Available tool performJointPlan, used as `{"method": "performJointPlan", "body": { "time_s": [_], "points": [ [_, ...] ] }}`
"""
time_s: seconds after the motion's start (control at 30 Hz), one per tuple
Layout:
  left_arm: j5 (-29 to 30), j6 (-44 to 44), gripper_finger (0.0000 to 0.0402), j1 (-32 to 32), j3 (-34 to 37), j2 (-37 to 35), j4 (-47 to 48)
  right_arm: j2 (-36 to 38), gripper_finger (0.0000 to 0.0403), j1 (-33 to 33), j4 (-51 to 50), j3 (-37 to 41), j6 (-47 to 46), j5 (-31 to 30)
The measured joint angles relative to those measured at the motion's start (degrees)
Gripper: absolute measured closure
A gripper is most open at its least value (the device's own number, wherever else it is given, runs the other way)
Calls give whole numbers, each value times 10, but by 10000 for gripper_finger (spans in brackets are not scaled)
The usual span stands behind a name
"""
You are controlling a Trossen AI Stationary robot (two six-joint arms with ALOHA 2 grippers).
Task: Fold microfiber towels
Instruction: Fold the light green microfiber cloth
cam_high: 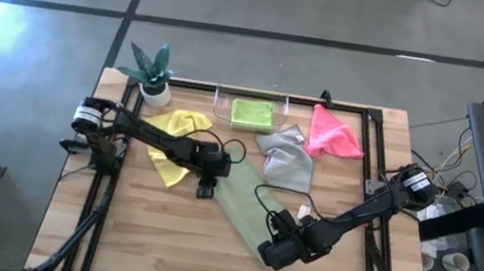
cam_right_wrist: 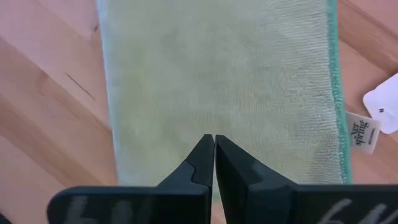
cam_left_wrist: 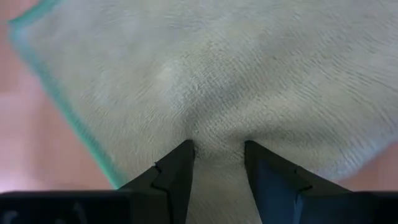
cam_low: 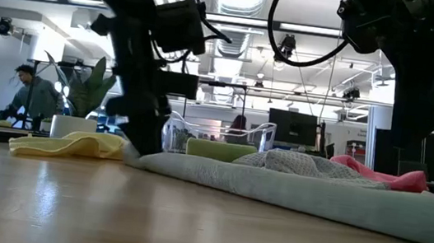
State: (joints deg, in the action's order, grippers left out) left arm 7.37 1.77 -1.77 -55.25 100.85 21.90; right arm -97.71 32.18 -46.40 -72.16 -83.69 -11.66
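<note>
Sage towel (cam_high: 243, 203): mid-table, folded to a strip | left hand (cam_high: 206, 188) part-open, pinching its far end | right hand (cam_high: 274, 254) closed, empty, above near end | green towel (cam_high: 251, 112) lies folded in tray (cam_high: 222, 104) | yellow (cam_high: 173, 135), grey (cam_high: 285, 158), pink (cam_high: 331, 134) towels unfolded.

Materials as I see them: sage towel (cam_right_wrist: 217, 81) is soft cloth, fine looped nap, matt, with a stitched teal edge and a white paper-like tag (cam_right_wrist: 380, 112). Under my left hand (cam_left_wrist: 217, 158) the pile looks fuzzy, puckered between the fingers (cam_left_wrist: 177, 174), which are matt dark plastic, smooth. Right hand (cam_right_wrist: 214, 155) has the same finish. Counter (cam_high: 156, 257) is light wood planks, smooth, with a slight sheen in the low view. Tray (cam_high: 224, 104) is clear glossy plastic. Yellow towel (cam_high: 176, 126), grey towel (cam_high: 288, 162), pink towel (cam_high: 331, 134) and lime towel (cam_high: 251, 112) are all matt cloth.
</note>
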Motion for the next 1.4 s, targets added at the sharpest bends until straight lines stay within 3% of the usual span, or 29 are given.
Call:
{"method": "performJointPlan", "body": {
  "time_s": [0.17,0.43,0.7,0.87,1.07,1.4],
  "points": [
    [67,-54,269,-42,-2,4,-31,0,394,0,-1,0,-12,-4],
    [67,-51,269,-74,-10,-20,-3,0,394,0,-3,1,-13,-4],
    [37,41,269,-11,-13,-82,-25,0,394,-8,-21,5,-8,-6],
    [34,120,269,50,-13,-90,-100,16,394,-9,-35,6,15,-16],
    [36,187,269,120,-13,-72,-216,56,394,-9,-57,6,53,-50],
    [71,209,269,184,-13,-6,-342,105,394,-9,-72,6,81,-65]
  ]
}}
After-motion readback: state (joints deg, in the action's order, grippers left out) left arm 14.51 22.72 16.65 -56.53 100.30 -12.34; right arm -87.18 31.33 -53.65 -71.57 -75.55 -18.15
